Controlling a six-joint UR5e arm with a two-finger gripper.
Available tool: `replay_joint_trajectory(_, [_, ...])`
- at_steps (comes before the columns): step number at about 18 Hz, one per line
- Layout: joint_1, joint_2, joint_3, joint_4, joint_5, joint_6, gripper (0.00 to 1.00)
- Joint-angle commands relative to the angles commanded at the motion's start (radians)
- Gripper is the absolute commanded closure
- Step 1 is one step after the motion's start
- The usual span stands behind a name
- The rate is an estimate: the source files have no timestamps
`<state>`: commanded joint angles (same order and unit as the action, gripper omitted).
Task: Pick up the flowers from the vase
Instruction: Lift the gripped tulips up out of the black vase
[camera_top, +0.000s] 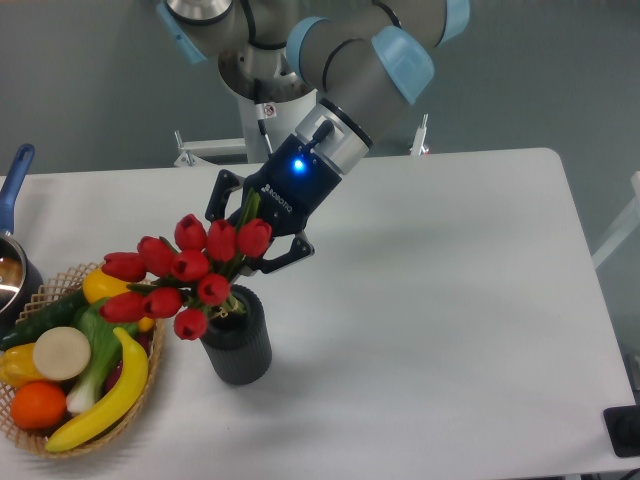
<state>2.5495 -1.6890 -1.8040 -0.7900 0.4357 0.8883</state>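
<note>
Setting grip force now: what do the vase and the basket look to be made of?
The vase looks like matte dark plastic or ceramic: faint vertical ribs, no glare. Which one is unclear. The basket looks like woven wicker: tan, open lattice rim.

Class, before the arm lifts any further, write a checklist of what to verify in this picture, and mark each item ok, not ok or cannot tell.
1. Gripper shut on the flowers: ok, the jaws flank the stems behind the blooms.
2. Grip firm enough to hold: cannot tell.
3. Stems out of the vase: not ok, the lower ends are in its mouth.
4. Vase upright on the table: ok.
5. Blooms apart from the basket: cannot tell, they overlap its fruit in this view.
6. Space above free for lifting: ok.
</note>
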Motion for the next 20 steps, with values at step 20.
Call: replay_joint_trajectory(20, [-0.011, 0.026, 0.089, 0.000, -0.069, -0.129, 0.64])
